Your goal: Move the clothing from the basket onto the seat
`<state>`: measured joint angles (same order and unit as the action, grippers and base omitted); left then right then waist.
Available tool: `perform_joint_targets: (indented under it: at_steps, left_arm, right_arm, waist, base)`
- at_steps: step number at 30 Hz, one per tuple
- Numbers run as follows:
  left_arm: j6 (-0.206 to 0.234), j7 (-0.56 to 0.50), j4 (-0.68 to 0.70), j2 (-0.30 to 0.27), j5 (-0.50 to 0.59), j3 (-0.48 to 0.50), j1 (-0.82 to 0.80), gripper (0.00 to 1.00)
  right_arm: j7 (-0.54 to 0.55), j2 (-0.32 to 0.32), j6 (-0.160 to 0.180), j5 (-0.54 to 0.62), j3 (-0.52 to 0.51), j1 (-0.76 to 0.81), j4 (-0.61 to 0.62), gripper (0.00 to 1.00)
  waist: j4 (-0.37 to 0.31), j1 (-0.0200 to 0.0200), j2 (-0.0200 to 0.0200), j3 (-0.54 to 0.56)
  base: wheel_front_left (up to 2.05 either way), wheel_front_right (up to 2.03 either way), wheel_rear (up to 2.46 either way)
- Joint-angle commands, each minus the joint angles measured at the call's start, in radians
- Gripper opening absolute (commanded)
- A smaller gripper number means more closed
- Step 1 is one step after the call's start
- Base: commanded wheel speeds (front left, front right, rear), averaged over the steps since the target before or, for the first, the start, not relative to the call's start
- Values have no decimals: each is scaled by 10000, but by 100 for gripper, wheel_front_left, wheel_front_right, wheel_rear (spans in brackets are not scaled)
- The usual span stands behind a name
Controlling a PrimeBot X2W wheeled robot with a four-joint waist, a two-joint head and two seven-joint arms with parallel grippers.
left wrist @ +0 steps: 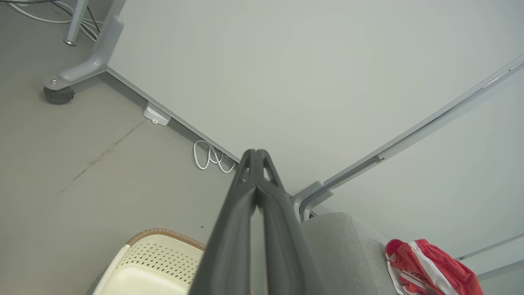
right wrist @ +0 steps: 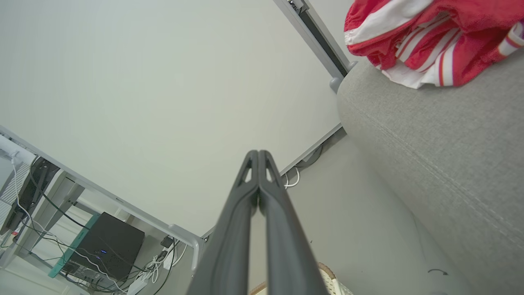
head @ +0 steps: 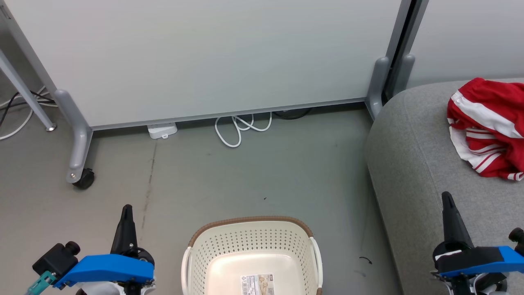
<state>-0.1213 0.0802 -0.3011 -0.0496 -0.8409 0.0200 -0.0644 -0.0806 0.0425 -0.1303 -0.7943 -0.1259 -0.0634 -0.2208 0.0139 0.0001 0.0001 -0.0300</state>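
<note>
My left gripper (head: 127, 209) is pinched fully together, its 2 dark fingers meeting along their length. It grips nothing and touches nothing, and it stands over the grey floor (head: 254, 172) just left of the basket (head: 249, 220). My right gripper (head: 447, 198) is pressed together the same way and carries nothing; in the head view it shows against the near part of the seat (head: 409, 164). The basket sits on the floor between the 2 arms, with a printed label (head: 257, 284) on its bottom. The clothing (head: 487, 123) lies crumpled on the seat, toward its far side and well apart from both grippers. Beyond, a white cable (head: 237, 129) loops at the foot of a pale partition (head: 204, 61).
</note>
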Motion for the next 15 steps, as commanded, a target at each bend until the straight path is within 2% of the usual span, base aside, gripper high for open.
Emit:
perform_joint_targets:
  at_steps: [1, 15]
  left_arm:
    - [-50, -66, 168, -11, -296, 86, -264, 0]
    - [-64, -501, 268, -12, -1981, 284, -332, 0]
  right_arm:
    - [58, 65, -4, -327, 12, -264, 82, 0]
    - [495, 77, -4, -2115, 36, -326, 12, 0]
  waist:
    - [-2, 0, -1, 4]
    - [-25, 0, -1, 49]
  base:
    - [0, 0, 0]
    - [0, 0, 0]
